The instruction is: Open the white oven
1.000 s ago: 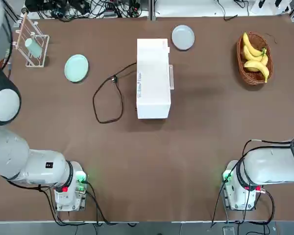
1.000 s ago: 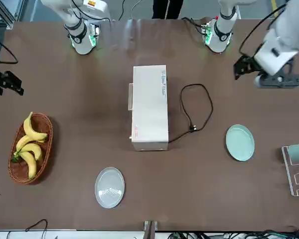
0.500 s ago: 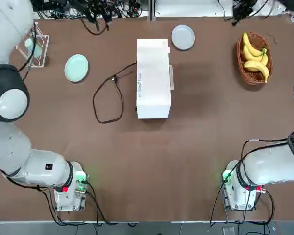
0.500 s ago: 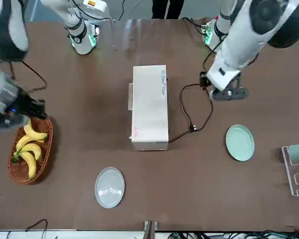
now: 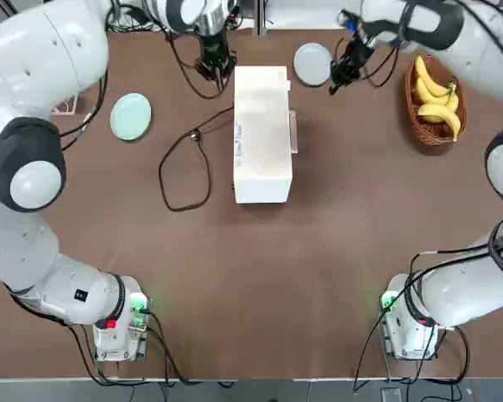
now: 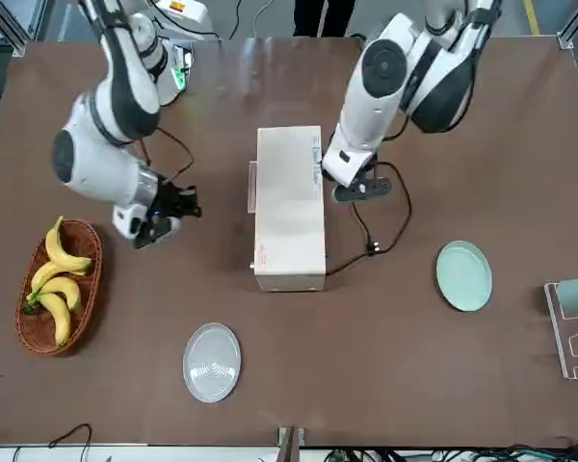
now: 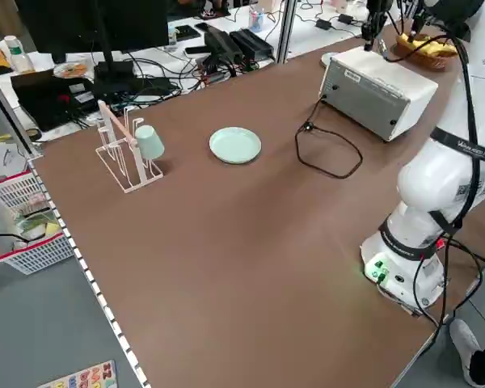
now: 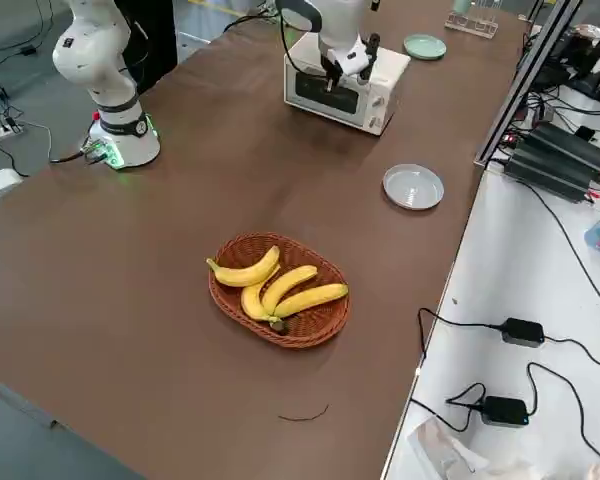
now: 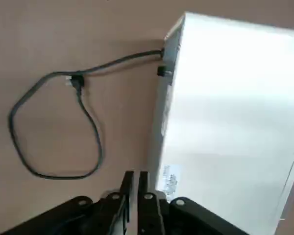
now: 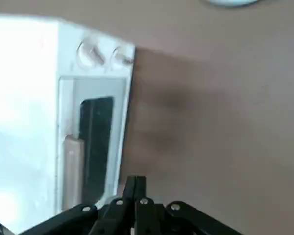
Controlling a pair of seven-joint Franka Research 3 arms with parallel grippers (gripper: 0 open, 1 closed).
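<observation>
Facing the robot's right, the white oven (image 5: pixel 262 134) sits mid-table, long axis running away from the bases; right gripper (image 6: pixel 170 204), fingers together, hovers nearer its door handle (image 10: pixel 71 166), apparently; left gripper (image 9: pixel 135 182) likewise pinched, behind the oven

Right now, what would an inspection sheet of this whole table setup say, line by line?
Surface: brown table, flat, no spills seen.
Job's things: white oven mid-table, door shut.
Clutter: basket of bananas, grey plate, green plate, cup rack.
Grippers: left gripper shut, beside the oven's back; right gripper shut, near the door side; neither touches it.
Cables: black cord looped on the table behind the oven.
Surroundings: side benches with monitors, power bricks and wiring; a person's legs seen by the table.
</observation>
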